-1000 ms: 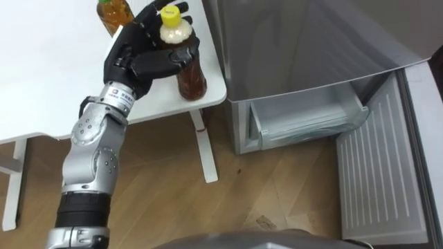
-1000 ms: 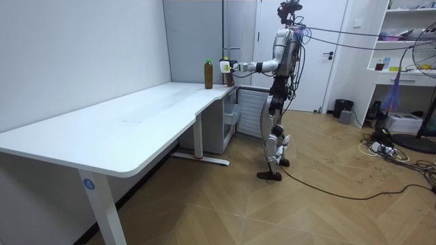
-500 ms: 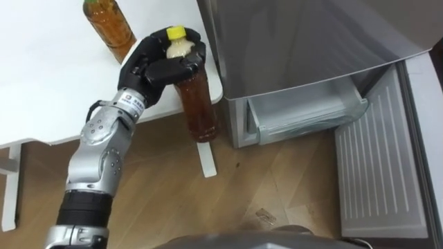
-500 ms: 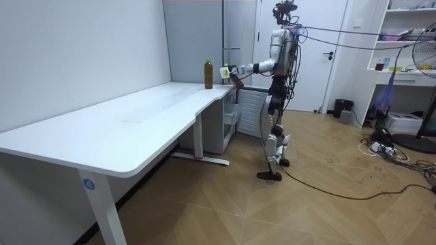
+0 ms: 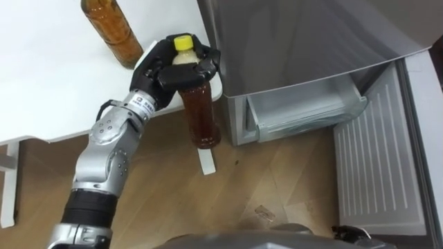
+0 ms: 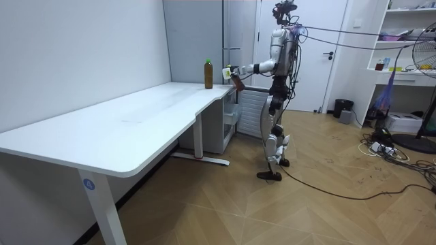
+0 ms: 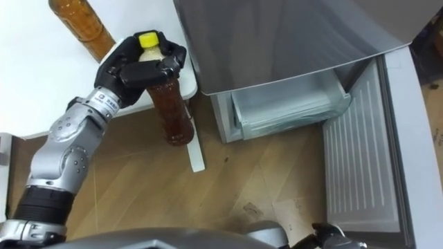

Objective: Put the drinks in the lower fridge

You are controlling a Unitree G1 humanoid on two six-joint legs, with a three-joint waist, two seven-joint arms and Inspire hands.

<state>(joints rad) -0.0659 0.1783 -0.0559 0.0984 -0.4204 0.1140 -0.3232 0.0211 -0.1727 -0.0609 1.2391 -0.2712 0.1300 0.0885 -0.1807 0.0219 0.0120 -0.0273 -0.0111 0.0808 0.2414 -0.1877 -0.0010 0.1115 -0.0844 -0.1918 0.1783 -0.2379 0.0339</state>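
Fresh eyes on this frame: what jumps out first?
First, the left hand gripping a yellow-capped bottle of brown drink by its top, held in the air just off the corner of the white table. Next, the grey fridge to the right, its lower door swung wide and a clear drawer exposed. A second bottle stands on the table behind the hand.
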